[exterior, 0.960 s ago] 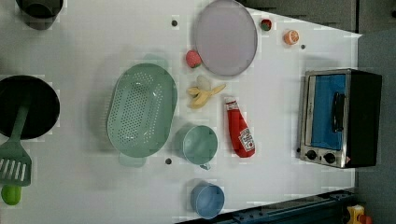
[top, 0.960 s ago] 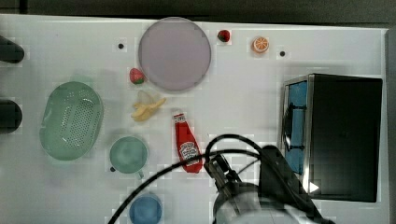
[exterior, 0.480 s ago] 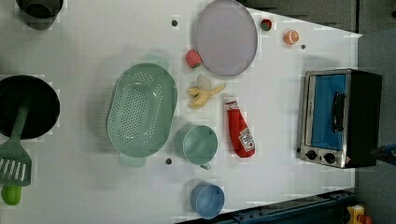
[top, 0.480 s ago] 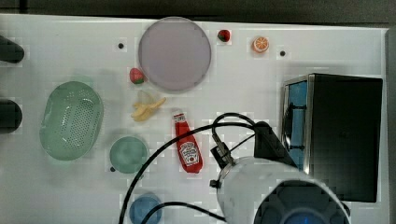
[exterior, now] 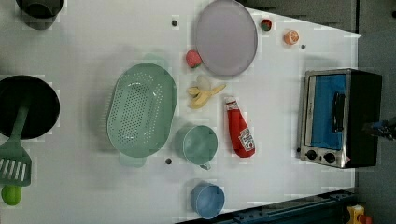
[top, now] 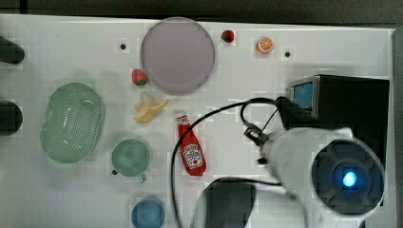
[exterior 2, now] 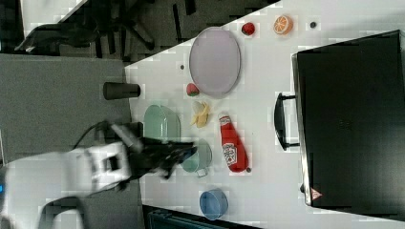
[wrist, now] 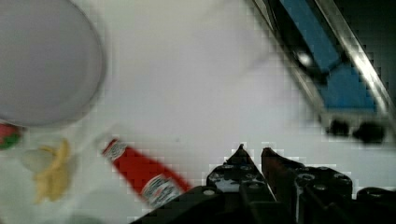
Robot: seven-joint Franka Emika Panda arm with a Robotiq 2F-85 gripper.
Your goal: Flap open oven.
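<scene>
Hovering: fingers (wrist: pixel 252 156) nearly closed, empty, apart from boxy black oven (wrist: pixel 327 70) | left view: blue glass door (exterior: pixel 327 109) shut, bar handle (exterior: pixel 337 111).

White arm (top: pixel 304 156) at lower right of the top view; gripper (wrist: pixel 254 156) nearly closed, fingertips close together, holding nothing.

The gripper (wrist: pixel 252 153) is seen above the white table (wrist: pixel 196 84), its jaws nearly together with nothing between them. The oven (wrist: pixel 334 77), with blue glass door and two black knobs, is seen shut. A ketchup bottle (wrist: pixel 144 175), banana (wrist: pixel 51 170), strawberry (wrist: pixel 7 135) and grey plate (wrist: pixel 44 60) are shown lying apart.
</scene>
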